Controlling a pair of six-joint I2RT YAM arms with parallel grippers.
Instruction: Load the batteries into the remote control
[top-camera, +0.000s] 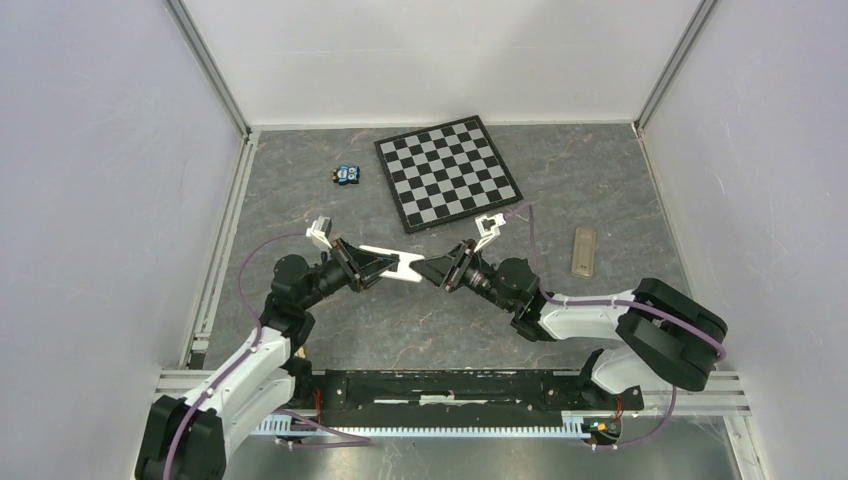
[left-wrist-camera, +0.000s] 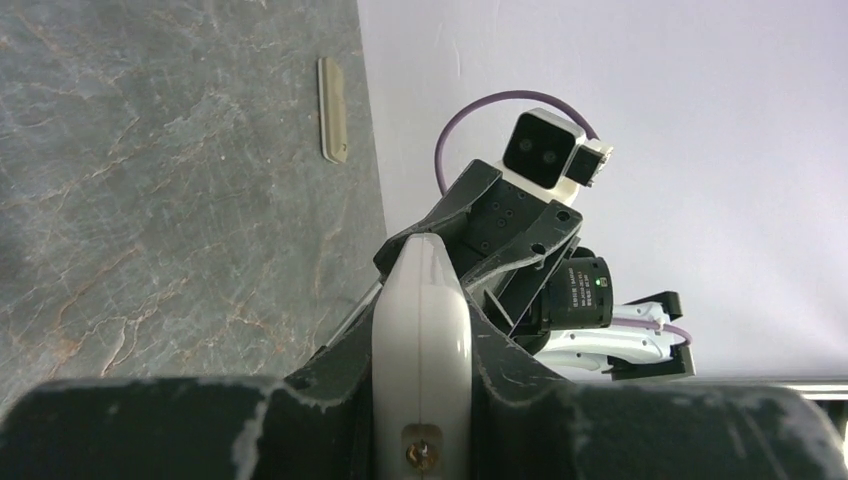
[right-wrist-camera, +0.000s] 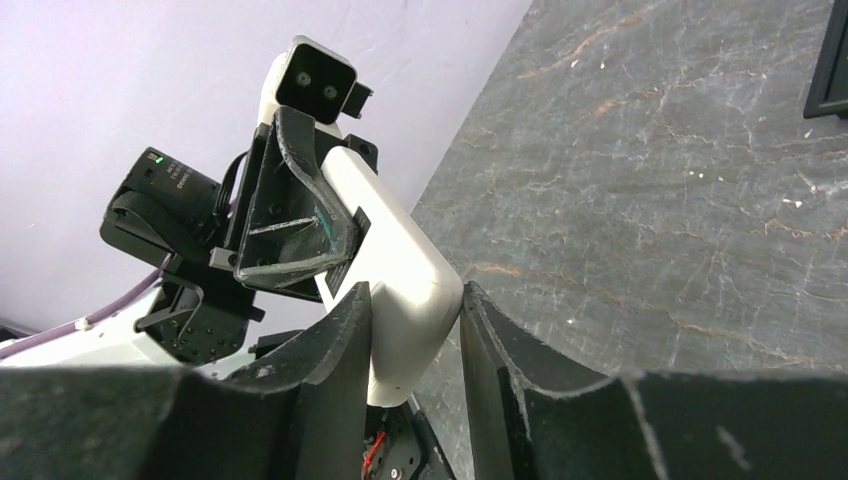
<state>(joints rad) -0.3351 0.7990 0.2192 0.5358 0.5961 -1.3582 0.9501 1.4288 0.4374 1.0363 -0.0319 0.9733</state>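
The white remote control hangs above the table's middle, held between both arms. My left gripper is shut on one end; in the left wrist view the remote control stands edge-on, pinched between the dark fingers. My right gripper is on the other end. In the right wrist view both of its fingers press the rounded end of the remote control. A small dark and blue pair, seemingly the batteries, lies left of the chessboard.
A black and white chessboard lies at the back centre. A tan flat strip rests on the grey table to the right, also seen as the tan strip. White walls enclose the table on three sides.
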